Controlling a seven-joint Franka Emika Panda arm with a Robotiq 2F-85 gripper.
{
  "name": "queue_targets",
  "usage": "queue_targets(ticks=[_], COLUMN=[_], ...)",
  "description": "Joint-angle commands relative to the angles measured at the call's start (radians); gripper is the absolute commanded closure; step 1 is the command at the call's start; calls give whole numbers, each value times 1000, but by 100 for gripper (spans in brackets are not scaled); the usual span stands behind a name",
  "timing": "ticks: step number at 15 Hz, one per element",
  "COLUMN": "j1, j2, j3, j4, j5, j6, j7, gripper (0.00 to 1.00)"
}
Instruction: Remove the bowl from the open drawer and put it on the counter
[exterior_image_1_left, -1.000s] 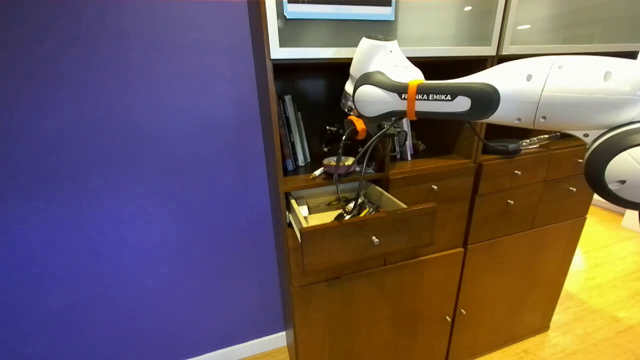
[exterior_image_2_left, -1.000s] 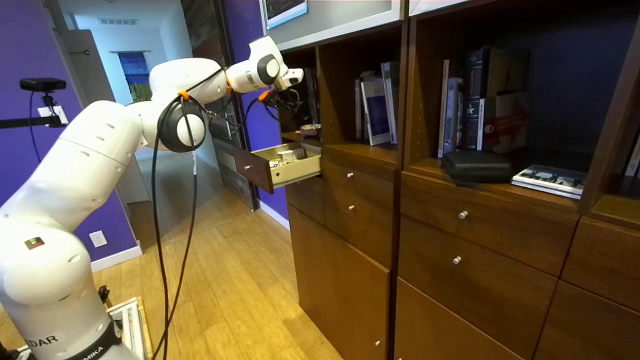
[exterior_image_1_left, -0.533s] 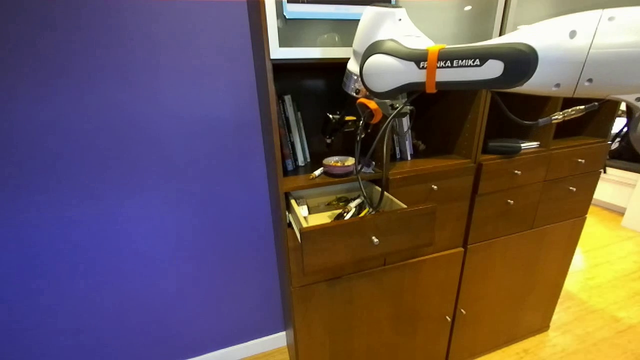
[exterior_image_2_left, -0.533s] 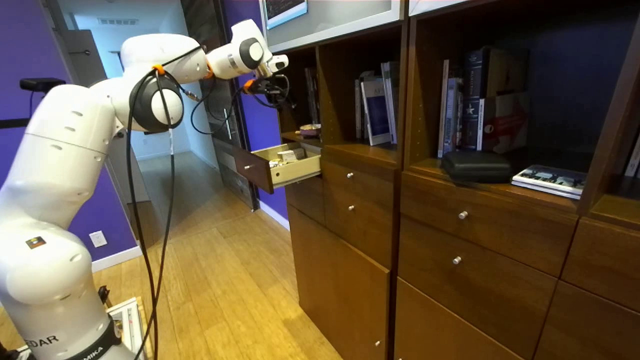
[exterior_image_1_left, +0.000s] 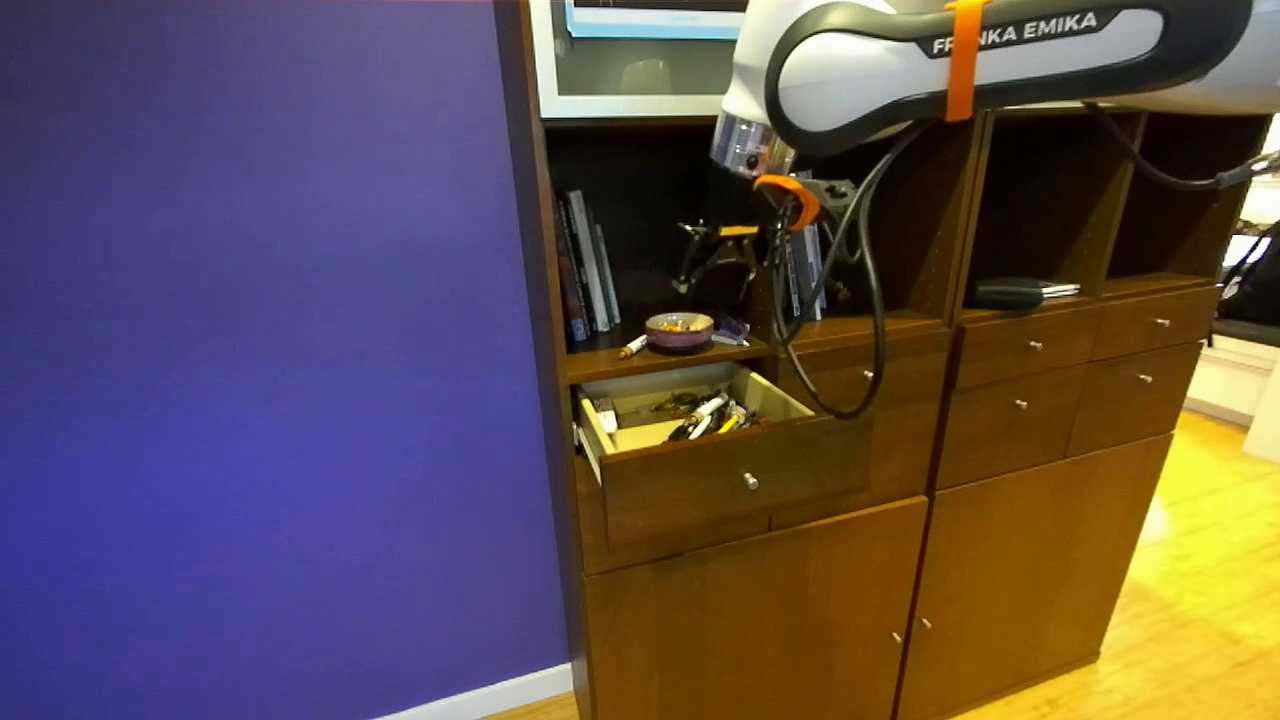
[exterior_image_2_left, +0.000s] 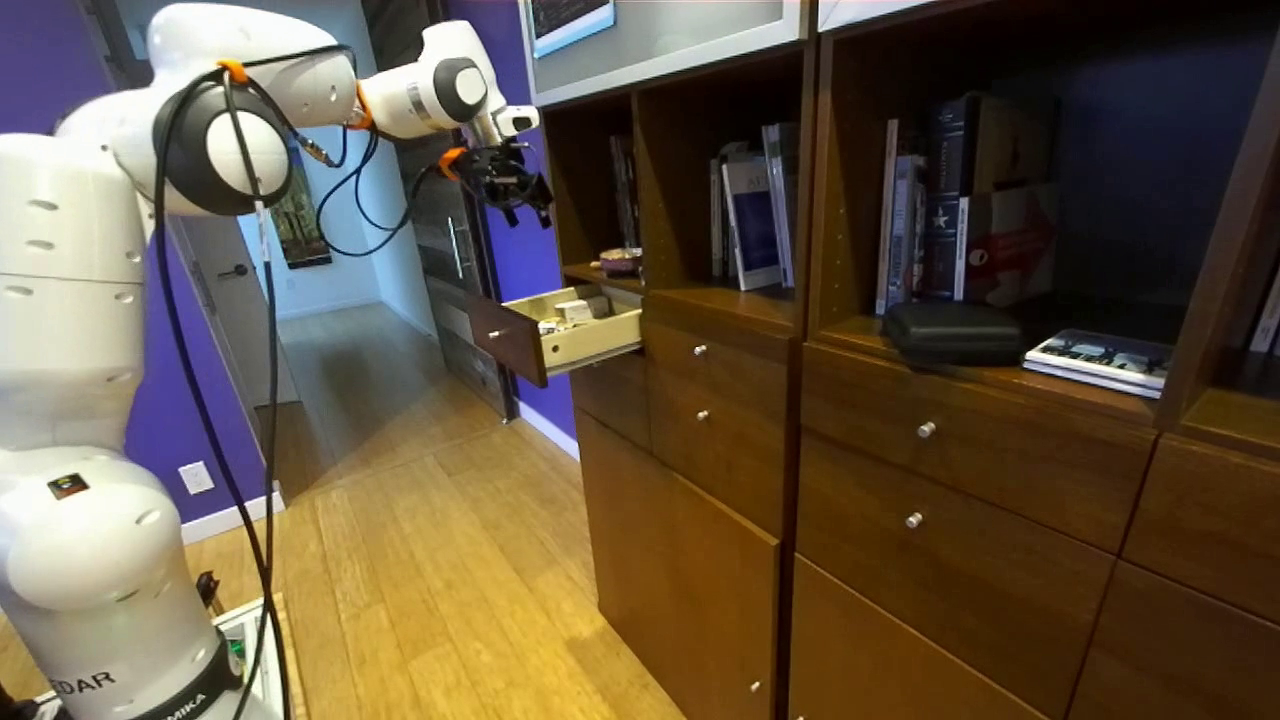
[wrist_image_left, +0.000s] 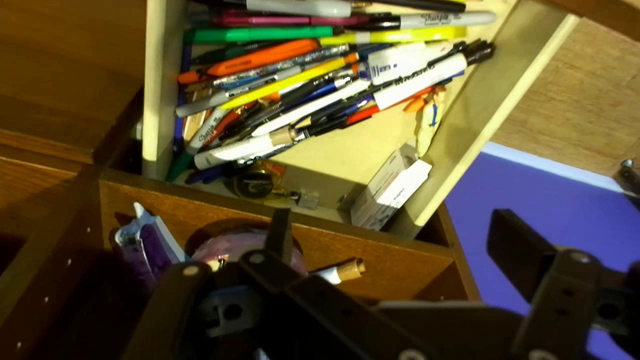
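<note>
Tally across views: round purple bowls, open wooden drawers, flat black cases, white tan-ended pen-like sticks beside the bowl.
Round purple bowl: 1
Open brown wooden drawer: 1
Flat black case: 1
White tan-ended pen-like stick beside the bowl: 1
Total: 4

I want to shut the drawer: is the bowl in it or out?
Out: in both exterior views the bowl sits on the counter, above the open drawer.

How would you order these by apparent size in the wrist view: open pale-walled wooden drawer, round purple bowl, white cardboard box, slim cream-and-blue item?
1. Drawer, by far, though cut off by the top edge.
2. Box and bowl: unranked, since the black fingers hide part of the bowl.
3. Cream-and-blue item, narrower than the box.
</note>
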Motion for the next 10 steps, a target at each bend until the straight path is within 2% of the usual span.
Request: queue_targets(ticks=[1,6,7,8,10], j1=[-22,-42,-67,-75,-93], j2=[-179,-355,-388,-422,-483], j3=[0,-6,14,13,4], j4=[-243,-475,-520,-568,-667], j5=[27,100,116,136,179], j6=[40,99,127,165,332], j7=[18,-2,-8,-29,-98], gripper=[0,0,0,0,0])
